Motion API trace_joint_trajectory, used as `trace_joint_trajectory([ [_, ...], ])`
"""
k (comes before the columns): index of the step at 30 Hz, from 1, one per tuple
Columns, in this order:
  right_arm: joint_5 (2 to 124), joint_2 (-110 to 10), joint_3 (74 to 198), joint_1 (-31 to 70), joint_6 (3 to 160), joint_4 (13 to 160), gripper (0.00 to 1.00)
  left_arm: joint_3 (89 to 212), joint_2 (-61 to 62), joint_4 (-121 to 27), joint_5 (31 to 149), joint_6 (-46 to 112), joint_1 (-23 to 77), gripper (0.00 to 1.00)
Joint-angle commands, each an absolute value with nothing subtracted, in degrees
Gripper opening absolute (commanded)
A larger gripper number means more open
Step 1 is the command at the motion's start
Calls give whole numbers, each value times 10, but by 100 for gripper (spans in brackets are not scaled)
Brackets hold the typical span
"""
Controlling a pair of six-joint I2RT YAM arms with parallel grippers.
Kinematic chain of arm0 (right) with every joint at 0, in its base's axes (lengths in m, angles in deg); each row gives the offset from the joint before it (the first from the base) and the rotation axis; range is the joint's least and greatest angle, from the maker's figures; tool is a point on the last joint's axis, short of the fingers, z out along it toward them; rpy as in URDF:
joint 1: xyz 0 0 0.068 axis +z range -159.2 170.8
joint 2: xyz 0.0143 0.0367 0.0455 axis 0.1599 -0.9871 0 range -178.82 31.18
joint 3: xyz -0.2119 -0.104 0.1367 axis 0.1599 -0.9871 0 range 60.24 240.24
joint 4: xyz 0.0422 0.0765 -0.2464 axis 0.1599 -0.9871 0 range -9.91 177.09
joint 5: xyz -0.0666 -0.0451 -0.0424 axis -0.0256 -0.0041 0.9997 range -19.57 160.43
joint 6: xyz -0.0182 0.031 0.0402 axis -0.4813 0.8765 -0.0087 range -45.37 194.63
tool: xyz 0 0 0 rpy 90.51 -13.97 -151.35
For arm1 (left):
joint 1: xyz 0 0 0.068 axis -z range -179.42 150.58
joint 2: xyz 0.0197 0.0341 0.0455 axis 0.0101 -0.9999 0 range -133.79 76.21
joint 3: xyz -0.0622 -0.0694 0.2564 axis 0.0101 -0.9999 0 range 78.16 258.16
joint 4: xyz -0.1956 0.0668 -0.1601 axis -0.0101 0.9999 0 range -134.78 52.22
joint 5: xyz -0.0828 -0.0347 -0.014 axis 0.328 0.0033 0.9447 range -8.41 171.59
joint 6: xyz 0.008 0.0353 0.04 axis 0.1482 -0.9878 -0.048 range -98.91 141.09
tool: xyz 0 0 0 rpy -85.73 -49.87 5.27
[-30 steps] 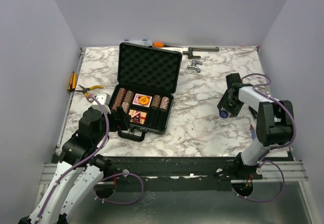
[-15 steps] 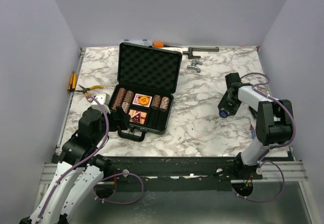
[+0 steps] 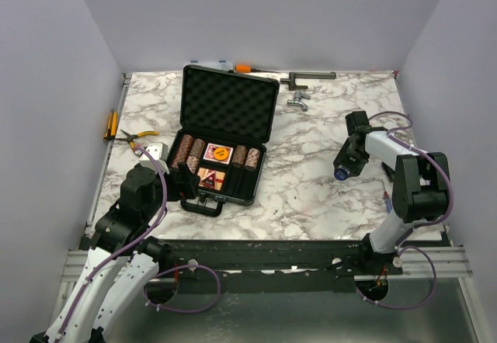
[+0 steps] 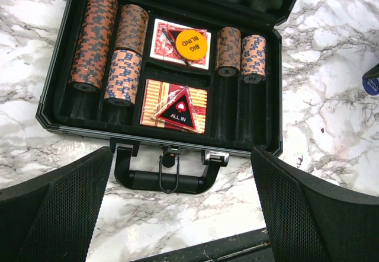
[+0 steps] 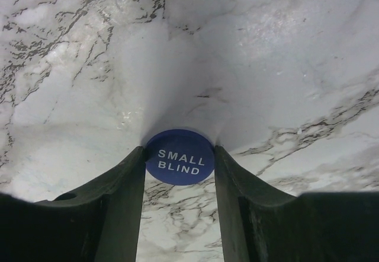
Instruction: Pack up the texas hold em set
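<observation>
The black case (image 3: 227, 110) lies open at mid-left, lid propped up. In the left wrist view its foam tray (image 4: 269, 117) holds brown chip stacks (image 4: 93, 40), a red card deck (image 4: 169, 34) under an orange BIG BLIND token (image 4: 190, 41), and a second deck under a triangular ALL IN token (image 4: 177, 111). My left gripper (image 4: 182, 155) hovers open just in front of the case handle (image 4: 169, 179). On the marble at the right, my right gripper (image 5: 179, 150) has both fingertips pressed against a blue SMALL BLIND token (image 5: 179, 161), which lies flat on the table.
Yellow-handled pliers (image 3: 138, 135) and an orange-handled tool (image 3: 110, 124) lie at the left edge. Behind the case are a clear box (image 3: 217, 64), an orange screwdriver (image 3: 244, 68), a dark bar (image 3: 311, 76) and a metal fitting (image 3: 299, 101).
The right jaws have closed in onto the blue token, and that gripper has edged slightly towards the left. The left arm and the case have not moved.
</observation>
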State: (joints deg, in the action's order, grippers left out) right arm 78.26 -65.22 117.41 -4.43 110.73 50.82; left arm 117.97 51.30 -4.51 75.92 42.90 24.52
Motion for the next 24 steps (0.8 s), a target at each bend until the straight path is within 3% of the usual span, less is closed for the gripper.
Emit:
trace_joint_trajectory([
  [1,727,-648,1178,-39,1113,494,44,1181,516,-39,751,425,240,99],
  [24,672,-593,1171,-39,1126,494,43,1181,518,-39,752,424,240,99],
])
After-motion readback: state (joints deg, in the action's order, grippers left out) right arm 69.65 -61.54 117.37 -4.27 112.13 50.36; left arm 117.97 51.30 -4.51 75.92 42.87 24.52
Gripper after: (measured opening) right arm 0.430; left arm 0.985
